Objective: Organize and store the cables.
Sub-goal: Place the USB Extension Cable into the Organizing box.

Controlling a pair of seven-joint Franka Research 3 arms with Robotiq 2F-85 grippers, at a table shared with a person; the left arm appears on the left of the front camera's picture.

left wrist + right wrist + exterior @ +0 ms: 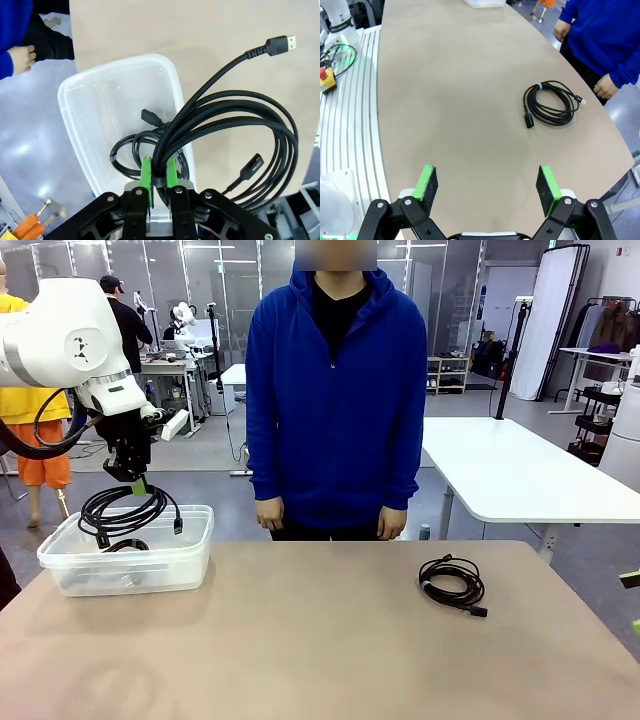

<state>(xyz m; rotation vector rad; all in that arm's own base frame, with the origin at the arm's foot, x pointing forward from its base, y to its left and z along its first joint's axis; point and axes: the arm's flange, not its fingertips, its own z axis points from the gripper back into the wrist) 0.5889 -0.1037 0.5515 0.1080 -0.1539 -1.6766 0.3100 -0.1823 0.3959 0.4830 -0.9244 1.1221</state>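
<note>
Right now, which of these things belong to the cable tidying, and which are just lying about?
Part of the job:
held cable in the left gripper
bin cable
loose cable on the table
bin

Just lying about:
red button box beside the table
far white table

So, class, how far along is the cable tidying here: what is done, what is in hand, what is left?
Done: one coiled cable lies in the clear bin. In hand: the left gripper is shut on a second cable, holding it above the bin. Left: a third cable lies on the table near the person's side; the right gripper is open, apart from it.
</note>
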